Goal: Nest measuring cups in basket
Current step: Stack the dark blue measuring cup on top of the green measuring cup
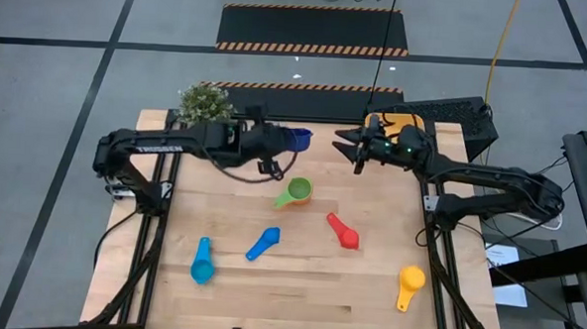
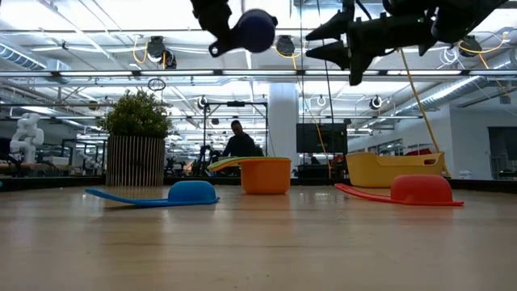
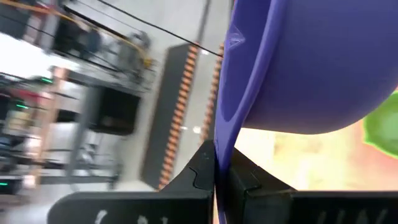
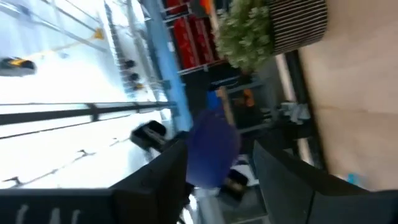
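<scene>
Setting: a pale wooden table (image 1: pixel 298 284) in a large workshop hall with grey floor and hazard-striped mats; a potted plant (image 1: pixel 205 102) stands at the far left corner.
Left gripper (image 1: pixel 275 142): raised above the far middle of the table, clamped tight on the flat handle of the dark blue measuring cup (image 1: pixel 299 139); the left wrist view shows the handle edge-on between the two fingers, the bowl pointing away from the wrist toward the right arm.
Right gripper (image 1: pixel 352 147): also raised, facing the left one across a short gap, fingers spread and empty; in the right wrist view the dark blue bowl sits straight ahead between them.
Key relation: the cup's long axis runs along the line joining the two grippers, bowl end toward the right one, so the right arm is the nearer to take it, probably as a handover.
Basket (image 1: pixel 407 121): yellow-orange, at the far right edge, just behind the right gripper, mostly hidden by that arm.
Other cups on the table: green (image 1: pixel 295 192) nested in an orange one near the middle, blue (image 1: pixel 262 243) and red (image 1: pixel 343 231) nearer the front, teal (image 1: pixel 202 261) front left, orange (image 1: pixel 409 286) front right.
Progress: judged early, four cups lie loose, two are nested together and I cannot tell what the basket holds.
</scene>
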You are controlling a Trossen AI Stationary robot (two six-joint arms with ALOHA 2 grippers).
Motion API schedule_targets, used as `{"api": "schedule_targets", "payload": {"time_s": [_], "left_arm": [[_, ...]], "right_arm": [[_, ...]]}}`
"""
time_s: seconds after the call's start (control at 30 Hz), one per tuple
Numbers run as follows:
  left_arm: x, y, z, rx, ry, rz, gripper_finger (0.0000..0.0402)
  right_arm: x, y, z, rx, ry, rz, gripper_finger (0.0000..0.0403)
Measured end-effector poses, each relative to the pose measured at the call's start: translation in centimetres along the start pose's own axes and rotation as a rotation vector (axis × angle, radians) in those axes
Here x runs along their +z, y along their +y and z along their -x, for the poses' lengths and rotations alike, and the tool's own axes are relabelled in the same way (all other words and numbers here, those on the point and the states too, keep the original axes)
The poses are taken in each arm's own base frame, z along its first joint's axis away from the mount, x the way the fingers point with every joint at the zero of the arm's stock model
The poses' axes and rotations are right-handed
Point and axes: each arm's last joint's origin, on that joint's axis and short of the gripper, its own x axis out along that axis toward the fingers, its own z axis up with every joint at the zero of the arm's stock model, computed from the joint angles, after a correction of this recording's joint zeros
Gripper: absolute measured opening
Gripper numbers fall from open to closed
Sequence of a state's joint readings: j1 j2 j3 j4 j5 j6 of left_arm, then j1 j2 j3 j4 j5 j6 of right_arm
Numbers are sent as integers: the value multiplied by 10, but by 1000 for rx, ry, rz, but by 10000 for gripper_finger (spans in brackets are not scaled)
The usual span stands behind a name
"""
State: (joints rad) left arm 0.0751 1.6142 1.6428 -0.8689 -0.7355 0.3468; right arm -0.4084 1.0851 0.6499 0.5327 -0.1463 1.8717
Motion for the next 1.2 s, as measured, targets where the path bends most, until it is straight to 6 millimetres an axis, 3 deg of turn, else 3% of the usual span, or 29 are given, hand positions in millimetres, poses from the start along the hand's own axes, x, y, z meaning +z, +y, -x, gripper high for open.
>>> {"api": "schedule_targets", "payload": {"time_s": [0.27, 0.5, 0.77, 1.2], "left_arm": [[3, -6, 8, 110, 21, -73, 4], [8, -23, -9, 124, 73, -207, 4], [14, -47, -15, 99, 74, -264, 3], [13, -45, -18, 103, 84, -211, 6]], "right_arm": [[-19, 0, -7, 77, 39, -150, 161], [-35, 1, -19, 52, 56, -216, 160], [-36, -2, -30, 20, 56, -221, 160], [-38, -5, -33, -12, 135, -252, 160]]}}
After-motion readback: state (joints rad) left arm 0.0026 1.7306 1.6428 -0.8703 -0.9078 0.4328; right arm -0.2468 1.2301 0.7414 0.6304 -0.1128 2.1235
